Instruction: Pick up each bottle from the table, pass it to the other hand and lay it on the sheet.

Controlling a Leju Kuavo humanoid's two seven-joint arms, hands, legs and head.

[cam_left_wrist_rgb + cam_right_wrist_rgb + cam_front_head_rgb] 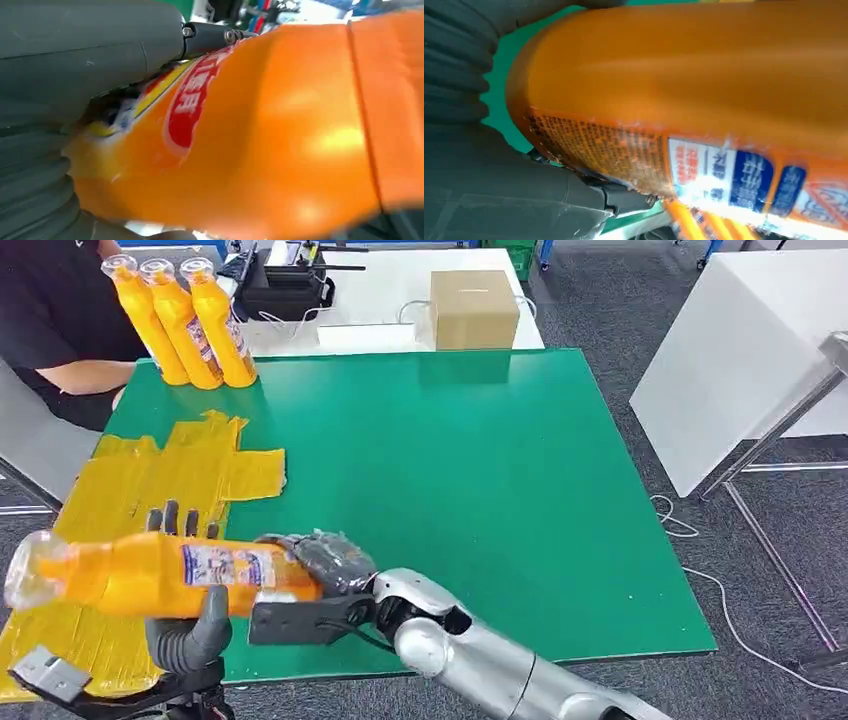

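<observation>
Both hands support one glossy orange plastic bottle (150, 575) lying level: right hand (325, 565) gripping its base, left hand (190, 625) open under its labelled middle, above the crinkled yellow sheet (170, 475).

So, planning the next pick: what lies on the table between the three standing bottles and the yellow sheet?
Only bare green table, as the head view shows, lies between the three standing bottles and the yellow sheet.

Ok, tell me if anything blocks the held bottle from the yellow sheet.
Nothing visible does. The bottle lies sideways in both hands, left hand under it and right hand at its base, already above the sheet. The sheet's bare part carries nothing; the three other bottles stand on the table beyond it.
</observation>
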